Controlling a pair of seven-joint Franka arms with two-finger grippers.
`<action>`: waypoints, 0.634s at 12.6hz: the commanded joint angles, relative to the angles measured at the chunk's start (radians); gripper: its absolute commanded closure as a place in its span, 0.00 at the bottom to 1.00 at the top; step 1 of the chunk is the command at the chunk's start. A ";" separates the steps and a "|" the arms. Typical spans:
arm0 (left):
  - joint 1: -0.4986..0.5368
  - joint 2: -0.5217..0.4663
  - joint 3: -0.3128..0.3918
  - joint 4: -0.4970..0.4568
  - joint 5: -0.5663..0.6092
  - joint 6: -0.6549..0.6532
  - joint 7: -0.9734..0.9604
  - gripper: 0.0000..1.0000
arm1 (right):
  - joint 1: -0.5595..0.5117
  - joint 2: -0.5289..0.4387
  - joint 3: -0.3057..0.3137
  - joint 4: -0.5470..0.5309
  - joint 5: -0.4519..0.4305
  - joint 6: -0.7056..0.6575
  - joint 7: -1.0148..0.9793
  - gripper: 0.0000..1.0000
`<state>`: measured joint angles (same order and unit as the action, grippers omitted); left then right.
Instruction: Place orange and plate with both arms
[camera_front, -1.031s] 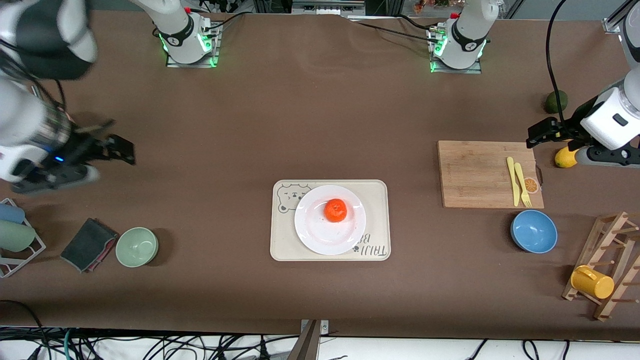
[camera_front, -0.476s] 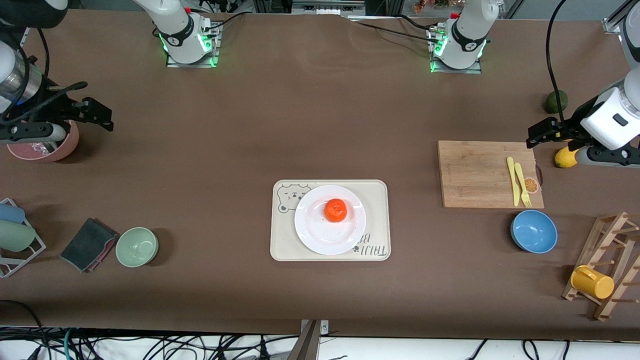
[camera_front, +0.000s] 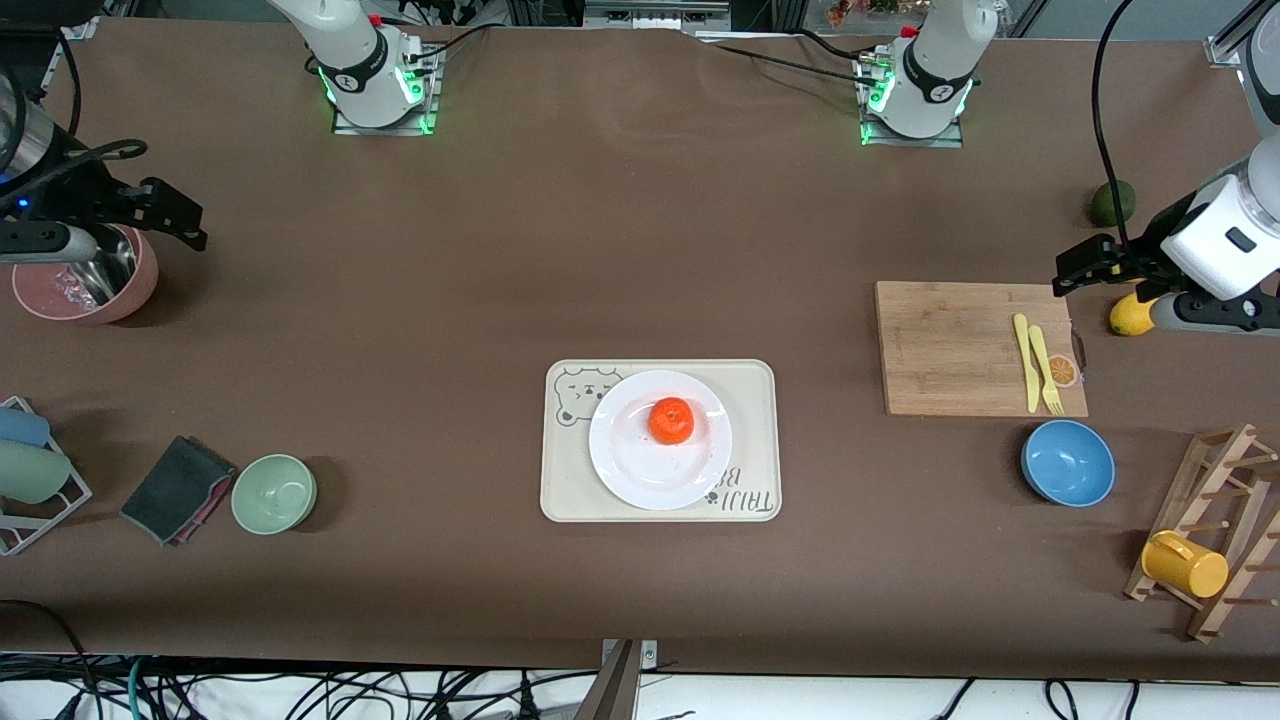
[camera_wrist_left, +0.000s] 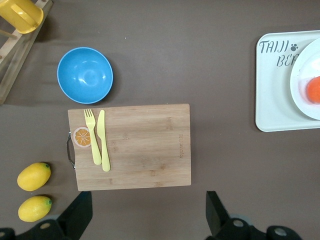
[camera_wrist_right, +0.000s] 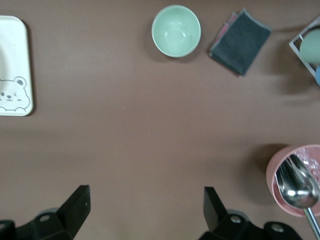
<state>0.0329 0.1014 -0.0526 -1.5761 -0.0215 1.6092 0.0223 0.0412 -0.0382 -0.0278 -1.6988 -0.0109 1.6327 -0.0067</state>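
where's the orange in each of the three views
Front view: the orange sits on the white plate, which lies on the bear-print tray mid-table.
Left wrist view: only about half of the orange shows at the picture's edge, on the plate.
Right wrist view: not in it.
Shared landmark: the bear-print tray, seen in all three.
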 joint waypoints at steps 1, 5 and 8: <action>-0.001 -0.011 0.005 -0.010 -0.015 0.008 0.016 0.00 | -0.008 0.015 -0.018 0.016 0.019 -0.033 -0.021 0.00; -0.002 -0.011 0.005 -0.010 -0.015 0.008 0.016 0.00 | -0.008 0.014 -0.017 0.030 0.011 -0.056 -0.021 0.00; -0.001 -0.011 0.005 -0.010 -0.015 0.008 0.016 0.00 | -0.008 0.017 -0.018 0.033 0.009 -0.048 -0.018 0.00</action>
<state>0.0329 0.1014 -0.0526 -1.5761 -0.0215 1.6092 0.0223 0.0407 -0.0275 -0.0501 -1.6910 -0.0081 1.6027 -0.0169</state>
